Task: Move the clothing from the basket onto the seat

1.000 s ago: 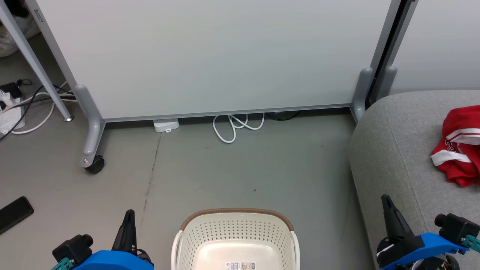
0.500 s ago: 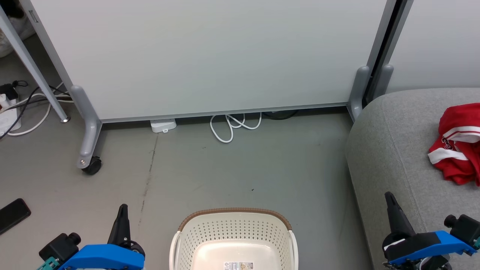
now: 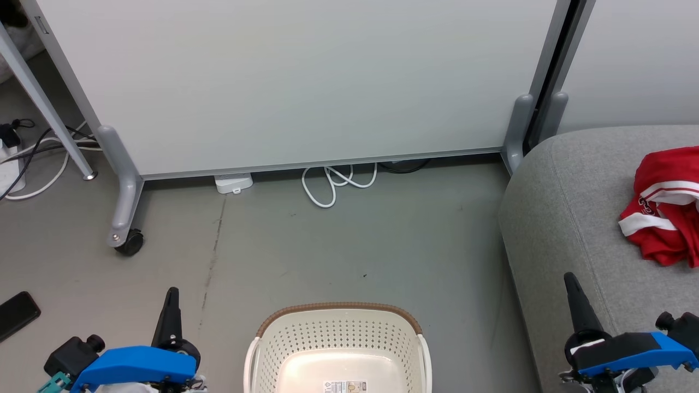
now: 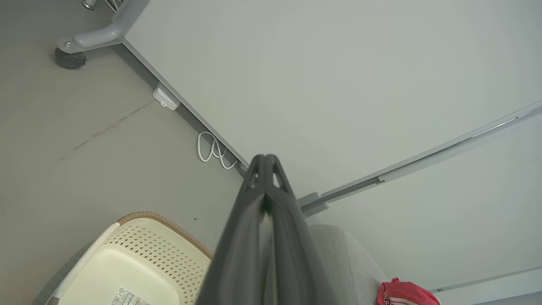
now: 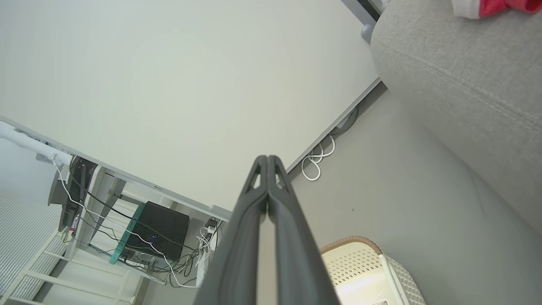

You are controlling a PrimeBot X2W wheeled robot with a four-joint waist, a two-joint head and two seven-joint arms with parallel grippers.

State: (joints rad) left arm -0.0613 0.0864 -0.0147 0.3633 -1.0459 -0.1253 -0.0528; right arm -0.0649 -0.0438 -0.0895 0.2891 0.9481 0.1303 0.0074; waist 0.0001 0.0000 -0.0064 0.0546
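Lying bunched on the seat [image 3: 568,218] — the clothing [image 3: 671,240], long axis near-to-far; left pincer [image 3: 172,292] and right pincer [image 3: 569,278] clenched, empty

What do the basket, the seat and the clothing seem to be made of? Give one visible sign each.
Basket: probably moulded plastic, smooth cream walls with regular holes, brown woven-look rim. Seat: matte grey woven fabric, judging by its texture and stitched seam. Clothing: thin soft textile, perhaps synthetic; it lies crumpled in folds.

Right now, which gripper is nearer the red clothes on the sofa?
Right. The right gripper is beside the sofa bearing the red clothes; the left gripper is across the basket, farther away.
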